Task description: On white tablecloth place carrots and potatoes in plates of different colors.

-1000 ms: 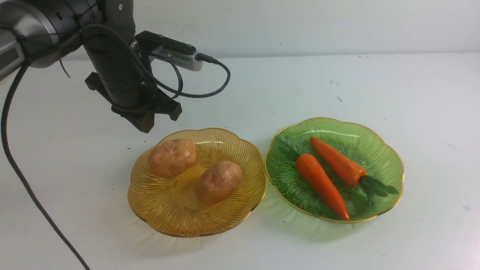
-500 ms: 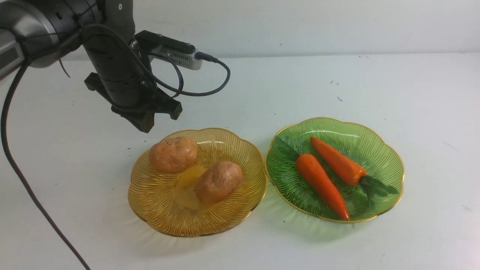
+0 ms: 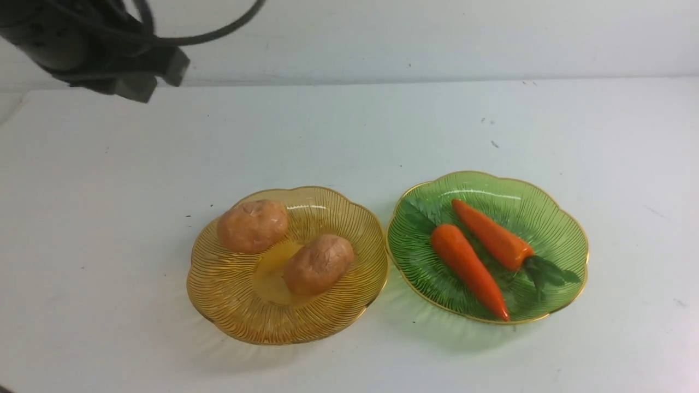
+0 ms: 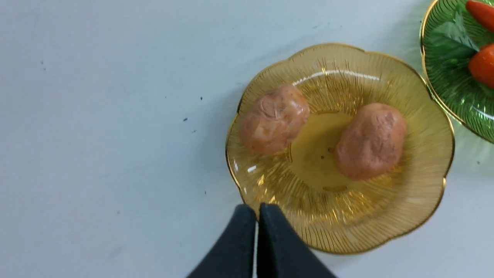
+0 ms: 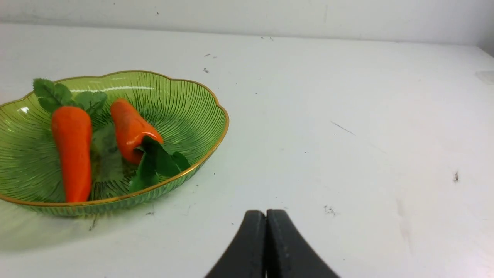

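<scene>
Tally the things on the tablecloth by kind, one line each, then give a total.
Potatoes: 2, both in the amber plate
Carrots: 2, both in the green plate
Plates: 2, amber and green
Total: 6

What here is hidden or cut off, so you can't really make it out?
- Left gripper: front view's top edge cuts off the arm; its shut tips are blurred there.
- Right gripper: absent from front view.
- Green plate: cropped by left wrist view's edge.
- Near carrot's leaves: blend into green ribbing.
</scene>
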### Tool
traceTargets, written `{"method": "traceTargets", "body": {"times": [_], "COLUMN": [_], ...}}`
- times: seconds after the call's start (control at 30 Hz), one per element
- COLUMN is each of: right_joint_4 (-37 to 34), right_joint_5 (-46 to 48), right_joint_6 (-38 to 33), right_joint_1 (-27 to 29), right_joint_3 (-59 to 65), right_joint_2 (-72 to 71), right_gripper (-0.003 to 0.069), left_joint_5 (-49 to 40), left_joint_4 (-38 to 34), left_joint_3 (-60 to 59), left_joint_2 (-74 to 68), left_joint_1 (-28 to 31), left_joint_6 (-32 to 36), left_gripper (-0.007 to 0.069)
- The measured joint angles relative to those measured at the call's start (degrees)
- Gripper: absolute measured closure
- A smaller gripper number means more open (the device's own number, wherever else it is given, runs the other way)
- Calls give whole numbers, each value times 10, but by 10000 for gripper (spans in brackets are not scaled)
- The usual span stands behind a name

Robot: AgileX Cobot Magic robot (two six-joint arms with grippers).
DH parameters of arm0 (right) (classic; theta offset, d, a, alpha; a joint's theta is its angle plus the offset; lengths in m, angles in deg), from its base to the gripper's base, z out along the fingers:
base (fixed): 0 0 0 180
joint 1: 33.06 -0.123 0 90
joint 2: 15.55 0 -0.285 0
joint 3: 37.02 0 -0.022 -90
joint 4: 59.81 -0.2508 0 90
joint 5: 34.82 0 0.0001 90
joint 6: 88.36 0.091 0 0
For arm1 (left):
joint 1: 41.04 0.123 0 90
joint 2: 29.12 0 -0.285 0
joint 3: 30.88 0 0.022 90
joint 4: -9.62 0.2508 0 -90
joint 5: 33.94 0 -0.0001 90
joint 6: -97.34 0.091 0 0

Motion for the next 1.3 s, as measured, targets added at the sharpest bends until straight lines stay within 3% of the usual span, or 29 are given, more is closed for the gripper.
{"method": "traceTargets", "body": {"times": [0.17,0.33,0.63,0.7,1.07,1.3], "right_joint_4": [0,0,0,0,1,1], "right_joint_5": [0,0,0,0,0,0], "right_joint_6": [0,0,0,0,0,0], "right_joint_1": [0,0,0,0,0,0], "right_joint_3": [0,0,0,0,0,0], "right_joint_2": [0,0,0,0,0,0], "right_gripper": [674,674,674,674,674,674], "left_joint_5": [20,156,500,525,538,459], "left_joint_4": [-13,-39,-108,-113,-110,-53], "left_joint_3": [-169,-338,-586,-608,-674,-675], "left_joint_2": [133,238,370,385,395,454], "left_joint_1": [0,0,0,0,0,6], "left_joint_6": [-13,-35,-44,-45,-46,-45], "left_gripper": [628,628,628,628,628,627]}}
